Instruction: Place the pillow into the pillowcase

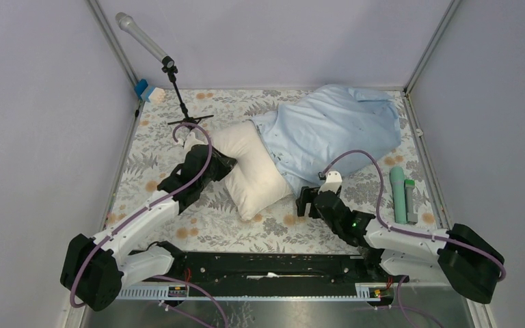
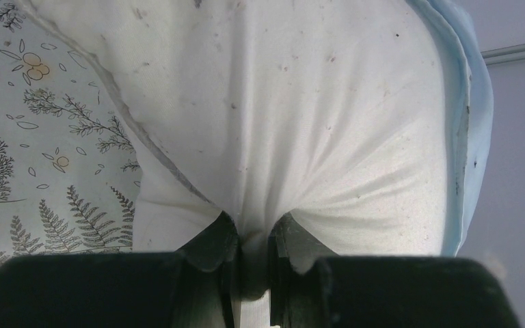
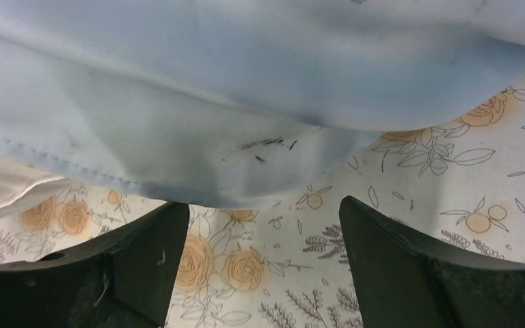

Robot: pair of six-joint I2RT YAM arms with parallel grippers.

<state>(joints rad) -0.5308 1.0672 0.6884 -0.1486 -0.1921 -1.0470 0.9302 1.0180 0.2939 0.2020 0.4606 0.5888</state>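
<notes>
Left end effector (image 2: 253, 232) clenched on a pinch of pillow (image 1: 253, 174); the pillow's far end sits in the pillowcase (image 1: 331, 130), mid-bench (image 1: 232, 229). Right end effector (image 3: 264, 225) released, pillowcase hem just ahead of it.

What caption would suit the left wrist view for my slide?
Left gripper shut on a pinch of the cream pillow, with the light-blue pillowcase edge at right and floral tablecloth at left.
</notes>
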